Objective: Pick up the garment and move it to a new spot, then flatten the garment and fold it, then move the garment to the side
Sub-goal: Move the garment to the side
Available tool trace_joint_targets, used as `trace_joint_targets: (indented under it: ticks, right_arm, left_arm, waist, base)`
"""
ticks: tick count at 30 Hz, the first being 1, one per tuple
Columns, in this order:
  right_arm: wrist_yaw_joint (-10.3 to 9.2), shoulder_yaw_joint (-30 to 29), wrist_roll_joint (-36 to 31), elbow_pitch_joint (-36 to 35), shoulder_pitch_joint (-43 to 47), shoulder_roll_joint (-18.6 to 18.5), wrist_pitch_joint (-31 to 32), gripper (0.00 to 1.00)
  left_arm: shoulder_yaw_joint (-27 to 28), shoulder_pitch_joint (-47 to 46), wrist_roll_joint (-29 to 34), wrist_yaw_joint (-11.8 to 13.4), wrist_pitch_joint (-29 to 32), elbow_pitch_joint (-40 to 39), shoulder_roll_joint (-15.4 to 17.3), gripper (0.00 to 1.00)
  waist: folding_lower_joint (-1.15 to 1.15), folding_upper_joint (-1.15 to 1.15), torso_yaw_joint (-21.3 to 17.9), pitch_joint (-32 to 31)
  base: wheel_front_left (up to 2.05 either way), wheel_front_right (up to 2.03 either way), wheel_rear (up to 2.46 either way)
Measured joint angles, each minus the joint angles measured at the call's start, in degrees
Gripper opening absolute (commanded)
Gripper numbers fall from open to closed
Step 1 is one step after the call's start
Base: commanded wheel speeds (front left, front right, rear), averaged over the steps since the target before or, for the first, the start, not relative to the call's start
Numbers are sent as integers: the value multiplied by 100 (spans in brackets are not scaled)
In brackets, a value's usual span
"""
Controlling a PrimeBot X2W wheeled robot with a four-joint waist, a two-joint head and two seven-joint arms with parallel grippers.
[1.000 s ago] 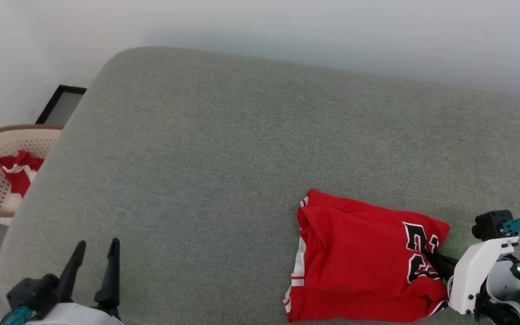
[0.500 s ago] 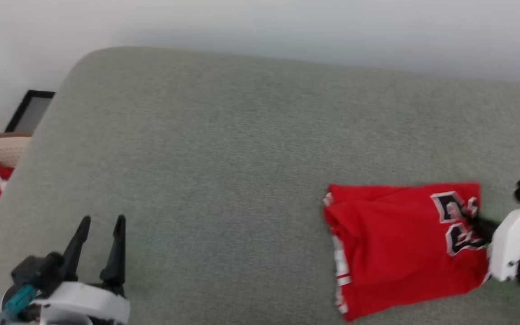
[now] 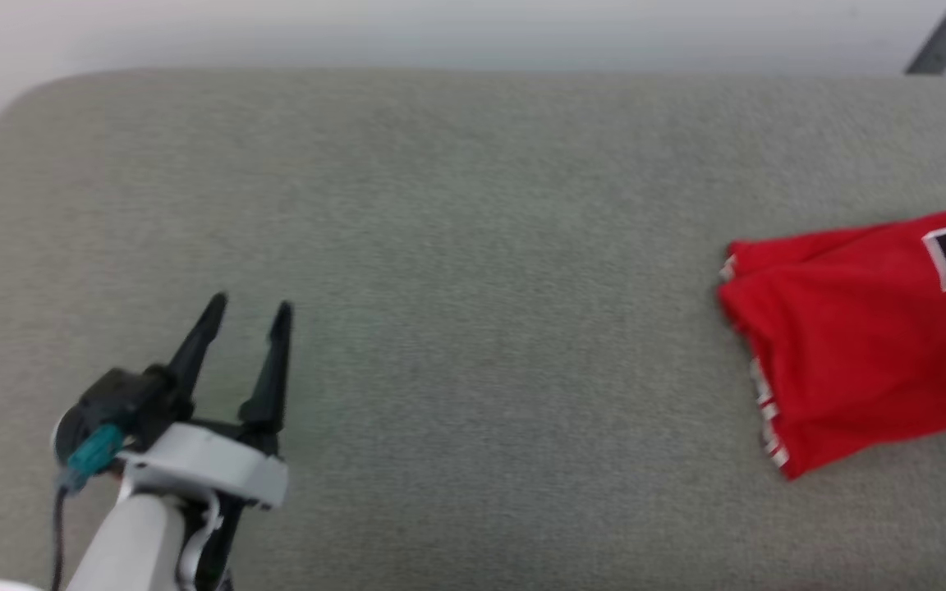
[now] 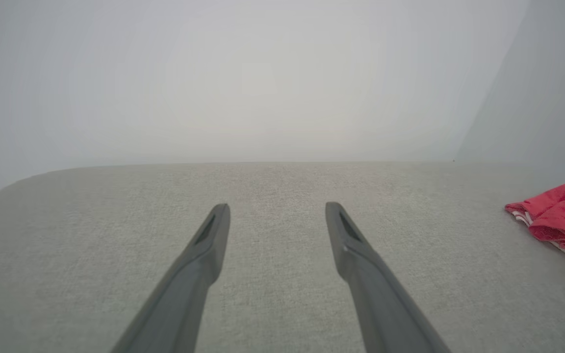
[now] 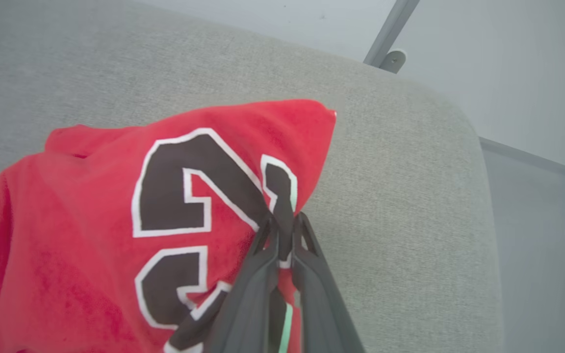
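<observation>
Red garment (image 3: pixel 859 328), folded at right of frame: right pincer (image 5: pixel 285 223) clenched on its numbered corner, probably to drag it aside; left pincer (image 3: pixel 250 305) released, idle.

garment (image 3: pixel 851 328): red jersey folded into a compact bundle, black white-outlined numerals facing up
trim: white-and-red striped edge along its left side
place: far right of the grey padded surface (image 3: pixel 456 246), running past the frame edge
grip: numbered edge pinched in the right claw (image 5: pixel 285 220)

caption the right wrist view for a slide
Right tool shut on the red garment beside its black numerals, over a grey cushioned surface.
</observation>
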Motion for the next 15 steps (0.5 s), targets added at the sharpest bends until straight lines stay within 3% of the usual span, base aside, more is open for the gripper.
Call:
trace_joint_targets:
  ticks: [15]
  right_arm:
    - [0,489,-662,717,-1192,-918,-1054,0]
  left_arm:
    - [-1139,-1348,-77,-16,-12,147,315,100]
  waist:
    - [0,0,-753,826]
  base:
    - [0,0,0]
